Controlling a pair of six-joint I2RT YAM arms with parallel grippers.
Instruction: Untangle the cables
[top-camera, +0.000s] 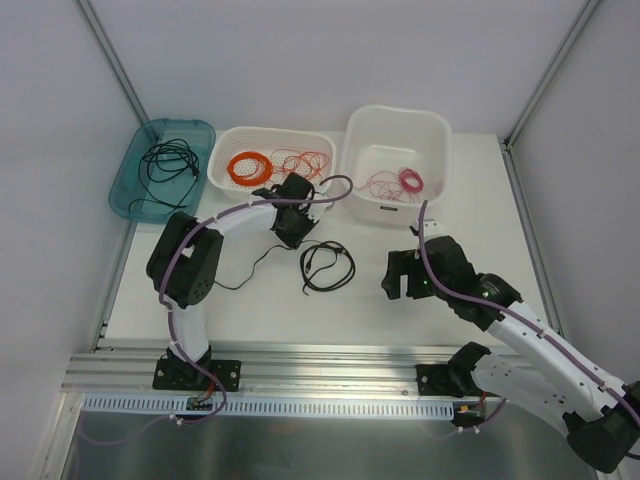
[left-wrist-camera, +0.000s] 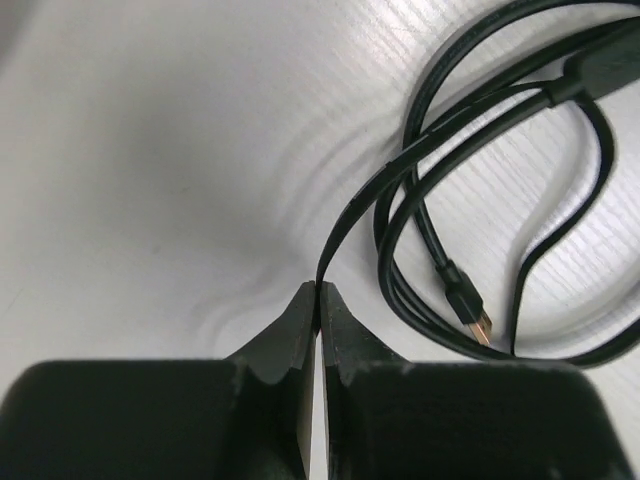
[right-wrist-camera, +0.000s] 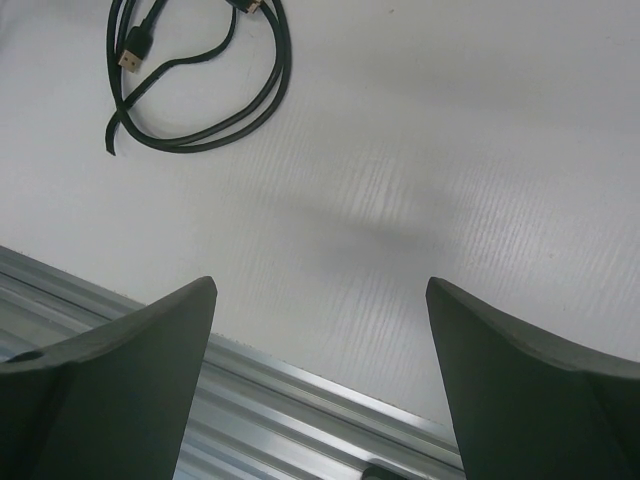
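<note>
One black cable (left-wrist-camera: 390, 165) lies in loose loops on the tabletop (left-wrist-camera: 150, 150), just ahead and to the right of the left fingers (left-wrist-camera: 298, 330), which are pinched together on a single strand of another, thinner one tangled with it. The right fingers (right-wrist-camera: 130, 380) hang wide apart and hold nothing, with the loops well ahead of them to the left. This looks like the pulling-free step. The next move, I'd judge, calls for a lift that doesn't let the thin strand slip.

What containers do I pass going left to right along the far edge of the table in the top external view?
Teal tray → white slotted basket → white tub.
</note>
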